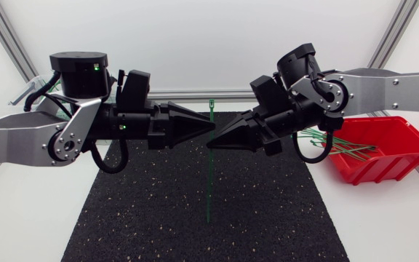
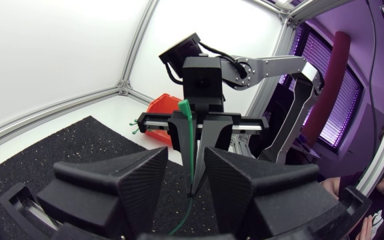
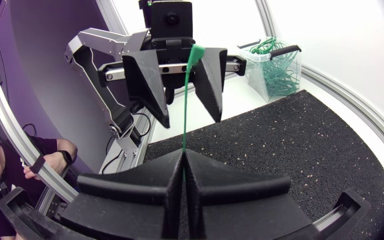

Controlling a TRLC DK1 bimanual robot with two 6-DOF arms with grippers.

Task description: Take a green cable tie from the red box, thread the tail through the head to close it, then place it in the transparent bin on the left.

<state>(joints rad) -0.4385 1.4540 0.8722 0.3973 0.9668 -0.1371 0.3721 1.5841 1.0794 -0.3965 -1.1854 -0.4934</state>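
Currently the right hand [image 3: 184, 159] is closed on the thin green plastic cable tie [image 3: 188, 100], with its fingertips pressed together on the strap. The head end projects beyond the pinch. The long tail runs free the other way, as the head view shows. The left hand [image 2: 186, 153] is open, with one wedge finger on either side of the strap and neither touching it.

Hazards:
- The tie is held at one narrow point. If the left hand closes off-centre, one finger is likely to meet the strap first and swing it about the pinch, putting the head out of line for threading.
- The free tail is long and flexible. A quick wrist turn could whip it aside and make it hard to catch.
- The pinch is probably shallow, though the fingers hide its depth. A slip would drop the tie onto the black speckled rubber mat [image 1: 158, 218].

Pose: both arms are raised above the mat, and the hands point at each other, tip to tip, over its middle. The left arm enters from the left edge with its elbow bent. The right arm enters from the right edge, its wrist near the red plastic box [image 1: 384, 166], which holds more green ties. The transparent plastic bin [image 3: 275, 70] stands at the far left of the white worktop [image 1: 20, 218], well apart from both hands.
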